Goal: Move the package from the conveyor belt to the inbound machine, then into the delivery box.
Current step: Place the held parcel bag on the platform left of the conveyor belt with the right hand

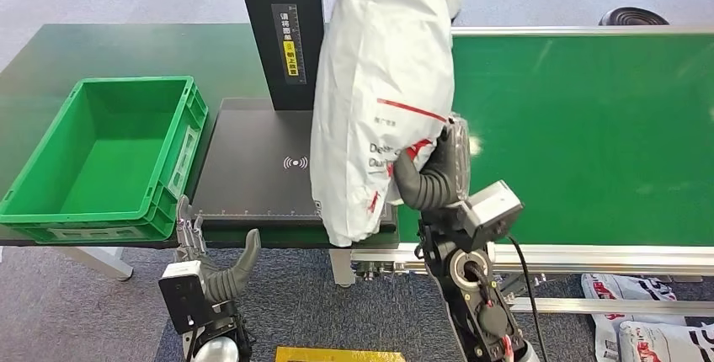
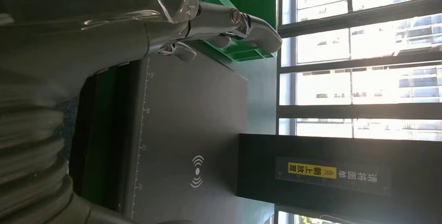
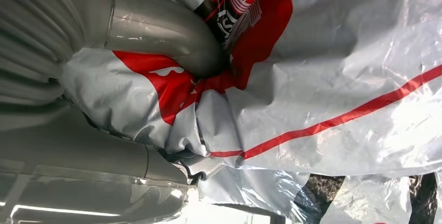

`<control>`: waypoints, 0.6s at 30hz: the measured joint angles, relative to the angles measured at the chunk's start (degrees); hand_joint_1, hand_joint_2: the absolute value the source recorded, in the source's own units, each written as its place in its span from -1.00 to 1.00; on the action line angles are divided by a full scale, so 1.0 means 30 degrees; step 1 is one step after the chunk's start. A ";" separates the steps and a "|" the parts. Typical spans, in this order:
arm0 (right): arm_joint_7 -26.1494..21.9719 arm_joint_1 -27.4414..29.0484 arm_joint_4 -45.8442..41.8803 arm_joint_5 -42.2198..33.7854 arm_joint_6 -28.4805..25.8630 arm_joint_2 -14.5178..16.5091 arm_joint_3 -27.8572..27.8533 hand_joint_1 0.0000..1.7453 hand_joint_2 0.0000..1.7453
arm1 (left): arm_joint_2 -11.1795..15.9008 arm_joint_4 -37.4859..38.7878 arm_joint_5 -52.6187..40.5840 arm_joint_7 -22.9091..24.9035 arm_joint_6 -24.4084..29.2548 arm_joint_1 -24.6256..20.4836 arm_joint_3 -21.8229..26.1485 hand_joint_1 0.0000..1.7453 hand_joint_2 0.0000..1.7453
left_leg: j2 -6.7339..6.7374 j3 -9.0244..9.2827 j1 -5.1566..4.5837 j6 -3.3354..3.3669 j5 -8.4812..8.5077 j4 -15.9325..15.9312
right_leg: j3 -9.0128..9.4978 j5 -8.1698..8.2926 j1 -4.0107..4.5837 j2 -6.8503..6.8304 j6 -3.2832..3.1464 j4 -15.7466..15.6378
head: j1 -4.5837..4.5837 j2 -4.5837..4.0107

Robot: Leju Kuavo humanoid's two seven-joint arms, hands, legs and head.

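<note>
My right hand (image 1: 434, 168) grips a large white plastic package (image 1: 379, 84) with red stripes and print, holding it upright in the air. The package hangs between the green conveyor belt (image 1: 589, 126) and the black inbound machine (image 1: 253, 160), its lower end over the machine's right edge. In the right wrist view my thumb (image 3: 161, 31) digs into the crumpled package (image 3: 333, 62). The green delivery box (image 1: 105, 156) stands at the left of the machine. My left hand (image 1: 210, 269) is held up just in front of the table's front edge, open and holding nothing, with its fingers (image 2: 229, 23) spread.
A black post (image 1: 282, 29) with a yellow label rises behind the machine's pad. More white packages (image 1: 648, 328) lie on the floor at the lower right. A yellow plate (image 1: 337, 354) sits on the floor by my feet.
</note>
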 joint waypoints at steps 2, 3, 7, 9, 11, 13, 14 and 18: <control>0.0096 -0.0705 0.0477 0.0002 0.0062 0.0004 0.0098 1.00 1.00 | -0.0015 0.0126 0.0007 0.0000 -0.0011 -0.0082 0.0002 -1.00 1.00 | -0.0004 -0.0005 0.0004 -0.0006 0.0006 0.0000 | 0.0000 0.0001 0.0003 -0.0003 0.0000 0.0002 | 0.0000 0.0000; 0.0115 -0.0932 0.0657 0.0002 0.0065 0.0004 0.0126 1.00 1.00 | -0.0016 0.0177 0.0007 0.0000 -0.0011 -0.0111 0.0004 -1.00 1.00 | -0.0005 -0.0007 0.0006 -0.0006 0.0006 0.0000 | -0.0002 0.0001 0.0005 -0.0002 0.0000 0.0003 | 0.0000 0.0000; 0.0127 -0.1420 0.1160 0.0038 0.0067 0.0004 0.0186 1.00 1.00 | -0.0029 0.0355 0.0007 0.0000 -0.0013 -0.0221 0.0004 -1.00 1.00 | -0.0006 -0.0019 0.0005 -0.0005 0.0000 0.0000 | -0.0009 -0.0001 0.0004 0.0000 0.0002 0.0004 | 0.0002 0.0000; 0.0295 -0.1652 0.1426 0.0274 0.0131 0.0004 0.0240 1.00 1.00 | -0.0038 0.0399 0.0028 0.0000 -0.0027 -0.0236 0.0004 -1.00 1.00 | -0.0004 -0.0035 0.0003 -0.0001 -0.0004 0.0000 | -0.0016 -0.0002 0.0001 0.0000 0.0004 0.0004 | 0.0004 0.0000; 0.0847 -0.2370 0.2159 0.0665 0.0391 0.0007 0.0390 1.00 1.00 | -0.0046 0.0426 0.0084 0.0000 -0.0055 -0.0245 0.0000 -1.00 1.00 | 0.0014 -0.0044 0.0000 0.0002 -0.0006 0.0000 | -0.0024 0.0003 -0.0002 0.0006 0.0004 0.0004 | 0.0000 0.0000; 0.1398 -0.3641 0.3558 0.0971 0.0664 0.0079 0.0556 1.00 1.00 | -0.0053 0.0437 0.0149 0.0000 -0.0069 -0.0249 -0.0007 -1.00 1.00 | 0.0029 -0.0038 -0.0002 0.0001 -0.0001 0.0000 | -0.0025 0.0013 -0.0003 0.0010 0.0002 0.0004 | -0.0002 0.0000; 0.1548 -0.4380 0.4475 0.1078 0.0728 0.0166 0.0612 1.00 1.00 | -0.0055 0.0437 0.0175 0.0000 -0.0071 -0.0249 -0.0013 -1.00 1.00 | 0.0030 -0.0034 -0.0002 0.0001 0.0007 0.0001 | -0.0025 0.0019 -0.0003 0.0010 0.0001 0.0003 | -0.0002 0.0000; 0.1752 -0.7478 0.9278 0.1530 0.0646 0.0741 0.0721 1.00 1.00 | -0.0057 0.0468 0.0315 0.0000 -0.0098 -0.0262 -0.0055 -1.00 1.00 | 0.0016 -0.0031 0.0003 -0.0006 0.0050 0.0001 | -0.0025 0.0047 0.0002 0.0005 0.0000 0.0005 | -0.0009 0.0000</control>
